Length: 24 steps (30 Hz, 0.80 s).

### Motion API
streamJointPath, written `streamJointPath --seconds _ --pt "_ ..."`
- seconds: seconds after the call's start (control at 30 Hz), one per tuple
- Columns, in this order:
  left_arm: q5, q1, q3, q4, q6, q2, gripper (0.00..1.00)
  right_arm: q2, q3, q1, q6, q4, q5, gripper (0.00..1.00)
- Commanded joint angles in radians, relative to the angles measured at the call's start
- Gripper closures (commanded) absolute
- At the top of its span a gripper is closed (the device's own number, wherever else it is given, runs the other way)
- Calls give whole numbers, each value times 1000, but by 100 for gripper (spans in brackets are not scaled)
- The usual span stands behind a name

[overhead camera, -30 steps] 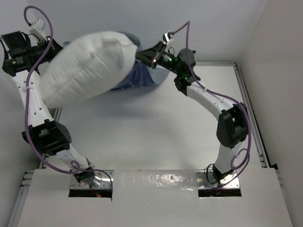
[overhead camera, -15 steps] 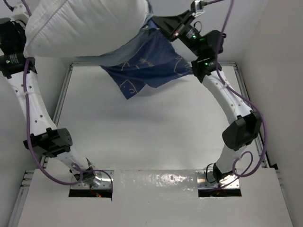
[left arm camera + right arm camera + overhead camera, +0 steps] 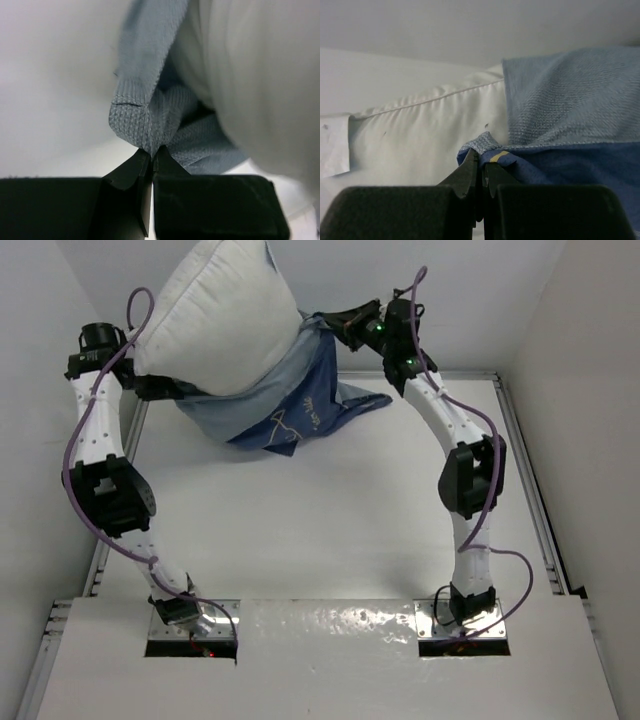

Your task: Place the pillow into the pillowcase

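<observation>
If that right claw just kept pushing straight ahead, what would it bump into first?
Probably the pillow, which sits right behind the pillowcase edge that the right gripper pinches. Depth is hard to judge.

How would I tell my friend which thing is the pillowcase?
Look at the far end of the table. Under the big white pillow hangs the pillowcase, pinched by the left hand and right hand. It is the only blue thing, with pale line drawings.
</observation>
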Motion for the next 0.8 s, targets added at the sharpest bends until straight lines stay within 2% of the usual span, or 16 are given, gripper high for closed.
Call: streamJointPath --seconds 0.0,0.1,0.13,0.23,0.3,0.4,0.47,0.57,0.67,0.7,0.77 --pt "50 10 -10 -115 98 127 100 93 74 -41 -38 -115 131 100" --pt "65 19 -47 -97 115 165 100 139 49 -35 -21 -117 209 100" --pt "68 23 -50 -82 111 170 100 159 75 -35 -32 -188 290 100" --pt "122 39 -18 -43 94 201 100 280 227 -52 -38 -319 373 100" --pt "174 43 68 -46 83 228 100 327 267 -58 15 -298 387 100" --pt "249 52 82 -29 88 209 100 305 296 -32 -29 -272 416 100" --pt "326 66 81 -29 103 167 100 269 285 -18 -50 -243 383 100" --pt "424 77 75 -63 112 91 100 129 238 26 -81 -129 297 100" --pt "537 82 94 -62 99 -12 100 -94 44 74 -38 41 192 100" --pt "562 83 111 -25 83 -37 100 -147 18 89 -23 144 153 100" --pt "602 92 148 77 -28 -127 100 -262 29 91 -26 188 122 100"
